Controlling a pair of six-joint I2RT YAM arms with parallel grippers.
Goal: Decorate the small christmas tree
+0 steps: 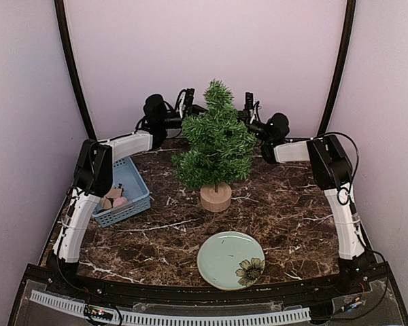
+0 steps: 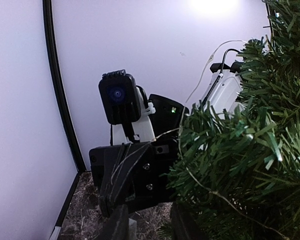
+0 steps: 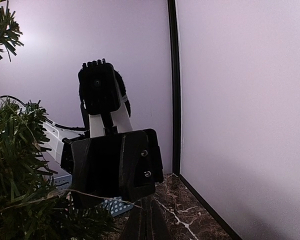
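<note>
Nearest the arm bases, in front of the tree, a pale green plate [image 1: 221,255] with a flower painted at its near right edge lies on the dark marbled table [image 1: 292,204]. Behind the plate stands the small christmas tree [image 1: 214,139], upright on its round light-wood stump [image 1: 215,197] at about mid-table, its bushy green branches spreading wider than the stump.

Left of the tree and just apart from it, a blue perforated basket [image 1: 130,178] sits by the table's left edge. A few small brownish and pink pieces [image 1: 114,198] lie in its near corner, too small to identify.

The left arm [image 1: 81,210] rises beside the basket and bends toward the tree's far left side. The right arm [image 1: 343,204] does the same toward the far right side.

Behind the tree, among its upper branches, the two grippers face each other. The left gripper [image 2: 150,225] has its fingers standing apart, with bare table showing between them, close against the needles. The right gripper [image 3: 144,210] has its fingers pressed together, and a thin wire [image 3: 90,193] threading out of the tree's needles runs right to their tip, seemingly pinched there.

Beyond the tree, a plain pale wall [image 1: 204,41] closes the scene.
</note>
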